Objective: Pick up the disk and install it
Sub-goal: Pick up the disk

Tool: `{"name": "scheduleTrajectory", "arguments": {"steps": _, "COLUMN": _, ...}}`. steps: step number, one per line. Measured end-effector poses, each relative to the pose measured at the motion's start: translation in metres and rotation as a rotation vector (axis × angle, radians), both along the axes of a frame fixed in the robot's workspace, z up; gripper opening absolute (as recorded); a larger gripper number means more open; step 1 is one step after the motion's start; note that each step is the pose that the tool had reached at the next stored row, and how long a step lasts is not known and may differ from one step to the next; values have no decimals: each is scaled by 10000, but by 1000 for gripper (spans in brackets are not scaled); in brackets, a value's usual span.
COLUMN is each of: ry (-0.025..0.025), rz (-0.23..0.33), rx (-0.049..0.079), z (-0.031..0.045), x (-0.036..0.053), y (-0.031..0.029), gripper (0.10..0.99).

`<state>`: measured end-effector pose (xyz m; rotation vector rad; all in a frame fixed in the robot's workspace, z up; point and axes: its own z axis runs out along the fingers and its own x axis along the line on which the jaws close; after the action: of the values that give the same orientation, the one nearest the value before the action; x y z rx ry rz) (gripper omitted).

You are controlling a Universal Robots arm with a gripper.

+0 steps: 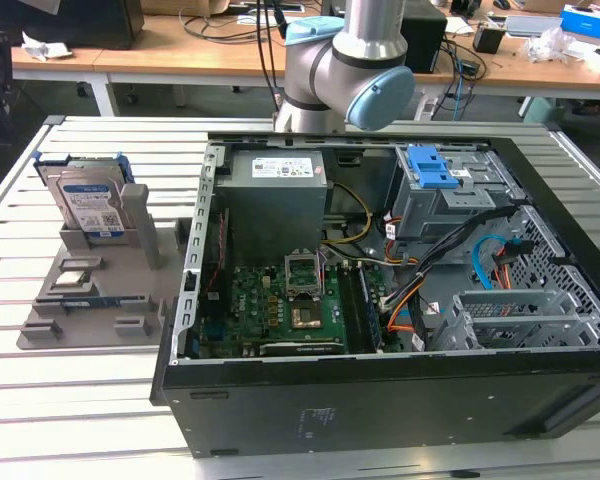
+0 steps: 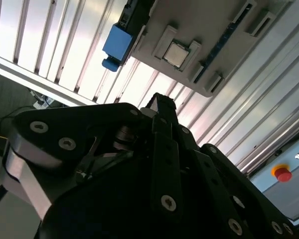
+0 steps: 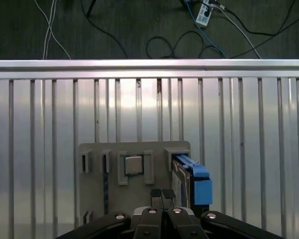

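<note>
Fingers (image 3: 156, 194): pressed together with nothing between them; the gripper (image 3: 162, 193) hangs over the grey holder (image 3: 139, 149), well apart from it, in the first wrist view
Table (image 1: 70, 410): slatted metal, carries everything
Computer case (image 1: 380, 410): open, lying on its side, at three o'clock of the holder in the exterior view
Arm (image 1: 345, 60): rises at twelve o'clock of the case
Drive bay (image 1: 435, 175): grey metal with a blue latch, toward one o'clock inside the case
Disk (image 1: 88, 205): upright in a slot at the holder's twelve o'clock end, clipped in its blue carrier, untouched
Progress: as I judge it, nothing is done; pick-up and installing are both left
</note>
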<state>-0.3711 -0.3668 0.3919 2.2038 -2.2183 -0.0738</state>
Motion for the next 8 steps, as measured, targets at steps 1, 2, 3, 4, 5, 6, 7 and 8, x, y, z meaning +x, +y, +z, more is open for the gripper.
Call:
{"name": "scheduleTrajectory", "arguments": {"steps": 1, "ry": 1, "rz": 60, "rx": -1, "z": 0, "x": 0, "y": 0, "gripper": 106}}
{"name": "scheduleTrajectory", "arguments": {"steps": 2, "ry": 0, "rz": 215, "rx": 0, "z": 0, "x": 0, "y": 0, "gripper": 106}}
{"name": "scheduleTrajectory", "arguments": {"steps": 3, "ry": 0, "rz": 288, "rx": 0, "z": 0, "x": 0, "y": 0, "gripper": 106}}
{"name": "scheduleTrajectory", "arguments": {"steps": 4, "ry": 0, "rz": 347, "rx": 0, "z": 0, "x": 0, "y": 0, "gripper": 106}}
{"name": "scheduleTrajectory", "arguments": {"steps": 5, "ry": 0, "rz": 427, "rx": 0, "z": 0, "x": 0, "y": 0, "gripper": 106}}
{"name": "scheduleTrajectory", "arguments": {"steps": 6, "ry": 0, "rz": 484, "rx": -1, "z": 0, "x": 0, "y": 0, "gripper": 106}}
{"name": "scheduleTrajectory", "arguments": {"steps": 7, "ry": 0, "rz": 551, "rx": 0, "z": 0, "x": 0, "y": 0, "gripper": 106}}
{"name": "scheduleTrajectory", "arguments": {"steps": 8, "ry": 0, "rz": 609, "rx": 0, "z": 0, "x": 0, "y": 0, "gripper": 106}}
